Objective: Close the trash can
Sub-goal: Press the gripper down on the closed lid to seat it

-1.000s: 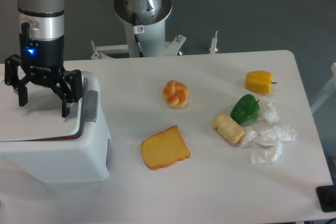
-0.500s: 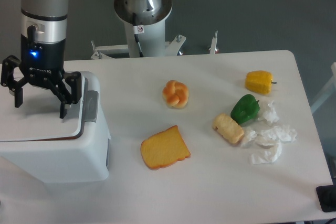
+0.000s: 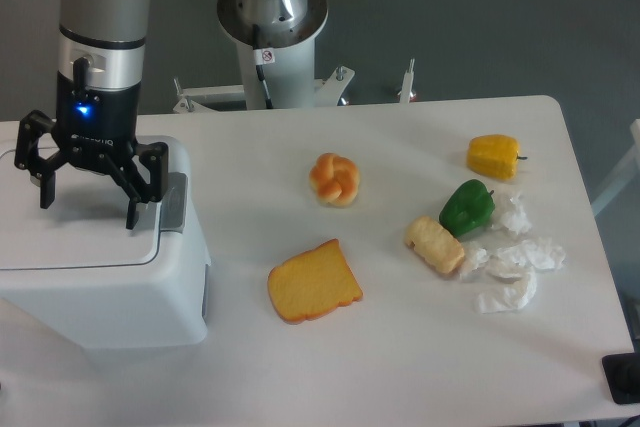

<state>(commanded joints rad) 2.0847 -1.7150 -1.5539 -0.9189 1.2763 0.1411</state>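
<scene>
One trash can (image 3: pixel 100 287) is sitting at the left edge of the table (image 3: pixel 400 367), its flat white lid (image 3: pixel 75 247) lying level on the body and its grey latch tab (image 3: pixel 174 203) showing on the side that faces the food; the interior is hidden, so its contents cannot be told. One gripper (image 3: pixel 88 207) is hanging directly over the lid with its two fingers spread wide apart and holding nothing, the fingertips pointing down just above the lid surface. To the right of the trash can, five food items are lying apart from it on the table: one slice of bread (image 3: pixel 313 282) nearest, one knotted bun (image 3: pixel 335 179) beyond that, one pale pastry (image 3: pixel 434 245), one green pepper (image 3: pixel 467 206) just beside the pastry, and one yellow pepper (image 3: pixel 494 156) farthest away. One cluster of crumpled white tissues (image 3: pixel 513 265) is lying beside the pastry and green pepper.
</scene>
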